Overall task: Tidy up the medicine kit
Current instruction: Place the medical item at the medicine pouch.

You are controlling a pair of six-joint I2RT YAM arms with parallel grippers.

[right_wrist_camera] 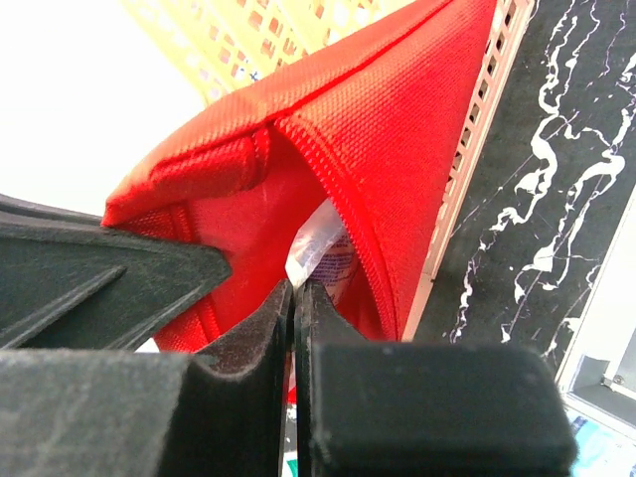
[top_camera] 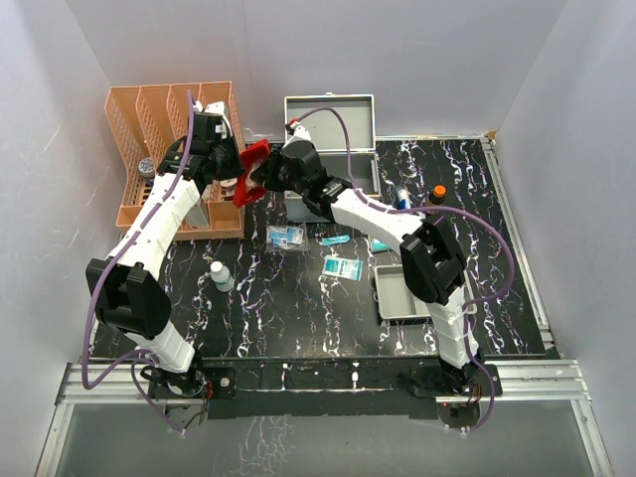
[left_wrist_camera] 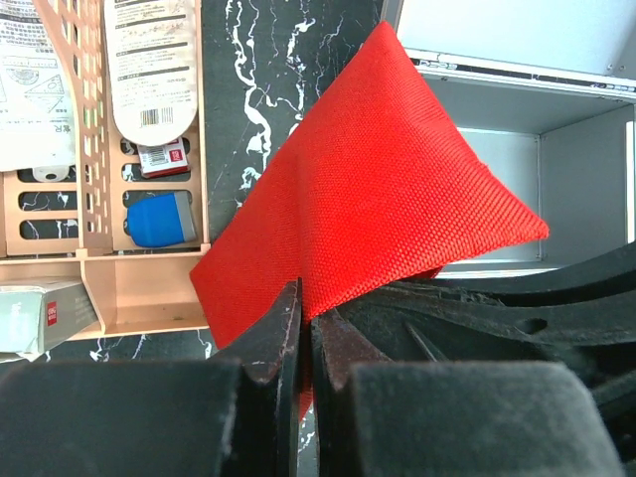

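Note:
The medicine kit (top_camera: 330,109), a silver-grey metal case, stands open at the back of the table with its lid up; its inner wall (left_wrist_camera: 586,189) fills the right of the left wrist view. Just left of it, a red pouch (top_camera: 255,159) hangs in the air between both arms. My left gripper (top_camera: 241,177) (left_wrist_camera: 306,308) is shut on a lower edge of the pouch (left_wrist_camera: 378,189). My right gripper (top_camera: 266,177) (right_wrist_camera: 294,293) is at the pouch's open zipper mouth (right_wrist_camera: 397,119), shut on the corner of a clear printed packet (right_wrist_camera: 323,243) sticking out of it.
An orange divided organizer (top_camera: 179,159) holding boxes and packets stands at the back left, right behind the pouch. On the table lie a small white bottle (top_camera: 222,275), teal sachets (top_camera: 343,268), a shallow grey tray (top_camera: 402,293) and an orange-capped bottle (top_camera: 437,194).

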